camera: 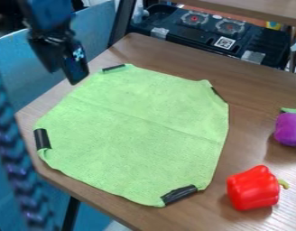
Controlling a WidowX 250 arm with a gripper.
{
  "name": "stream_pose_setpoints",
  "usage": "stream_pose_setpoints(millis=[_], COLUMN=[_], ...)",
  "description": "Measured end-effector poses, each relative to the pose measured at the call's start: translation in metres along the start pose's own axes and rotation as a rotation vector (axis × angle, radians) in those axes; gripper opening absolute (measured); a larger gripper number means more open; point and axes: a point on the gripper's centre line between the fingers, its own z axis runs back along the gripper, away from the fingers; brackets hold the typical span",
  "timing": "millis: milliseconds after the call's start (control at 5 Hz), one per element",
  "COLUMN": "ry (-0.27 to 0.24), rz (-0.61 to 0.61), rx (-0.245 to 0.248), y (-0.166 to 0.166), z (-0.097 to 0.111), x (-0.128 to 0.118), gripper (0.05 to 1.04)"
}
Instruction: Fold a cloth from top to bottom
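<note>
Light green cloth (138, 131), roughly octagonal, lay spread on the brown wooden table (259, 85), a faint crease running across it and black strips at four of its corners. At upper left, the black two-finger gripper (64, 76) hung near the cloth's upper-left corner, its fingertips parted by a modest gap and holding nothing. A red toy bell pepper (252, 188) with a yellow-green stem sat near the lower-right edge; a purple, green-topped toy vegetable (289, 129) lay farther right.

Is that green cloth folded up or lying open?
Spread open: the green cloth lies flat across the wooden table, its taped corners far apart, with only a faint crease across it.
</note>
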Motion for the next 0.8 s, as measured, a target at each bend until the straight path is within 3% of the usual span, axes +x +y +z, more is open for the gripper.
stream_pose_setpoints(millis=[400,800], ry=[-0.11,-0.162], rz=[-0.429,-0.482], rx=[-0.013,0.052], y=[0.056,0.073], z=[-0.026,-0.066], x=[0.059,0.098], gripper=[1.0,1.0])
